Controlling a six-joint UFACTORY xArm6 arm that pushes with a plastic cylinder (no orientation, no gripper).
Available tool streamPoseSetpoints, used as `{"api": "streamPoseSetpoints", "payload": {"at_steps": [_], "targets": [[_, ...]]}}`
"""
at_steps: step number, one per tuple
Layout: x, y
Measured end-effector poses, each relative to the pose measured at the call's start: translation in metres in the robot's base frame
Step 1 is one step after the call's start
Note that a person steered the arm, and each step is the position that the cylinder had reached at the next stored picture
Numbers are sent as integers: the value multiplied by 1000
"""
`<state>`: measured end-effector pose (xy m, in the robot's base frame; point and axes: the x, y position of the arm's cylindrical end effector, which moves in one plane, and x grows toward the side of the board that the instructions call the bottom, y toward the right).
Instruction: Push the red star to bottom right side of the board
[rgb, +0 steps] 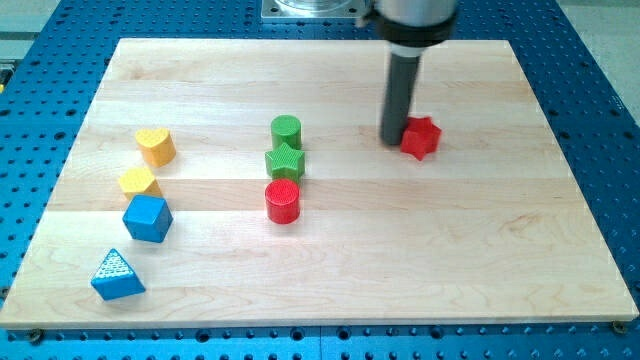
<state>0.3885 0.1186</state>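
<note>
Red star (421, 137) sat right of the board's (480, 250) centre, upper half, my tip (393, 139) pressed against its left edge! No long axis showed; one point faced the view's top. No pincer here, just a rod. Counted: two reds with the red cylinder (283, 201), two greens, two yellows, two blues.

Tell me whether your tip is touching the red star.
Touching. In the camera view my tip sits flush against the red star on its left side, with no board visible between them.
</note>
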Motion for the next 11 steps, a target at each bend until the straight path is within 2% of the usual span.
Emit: {"api": "streamPoseSetpoints", "payload": {"at_steps": [1, 2, 3, 4, 5, 6, 7, 8, 9, 10, 11], "targets": [[6, 47], [43, 68], [21, 82], [64, 92], [134, 51], [100, 47], [124, 2], [172, 25], [175, 53], [172, 11], [171, -115]]}}
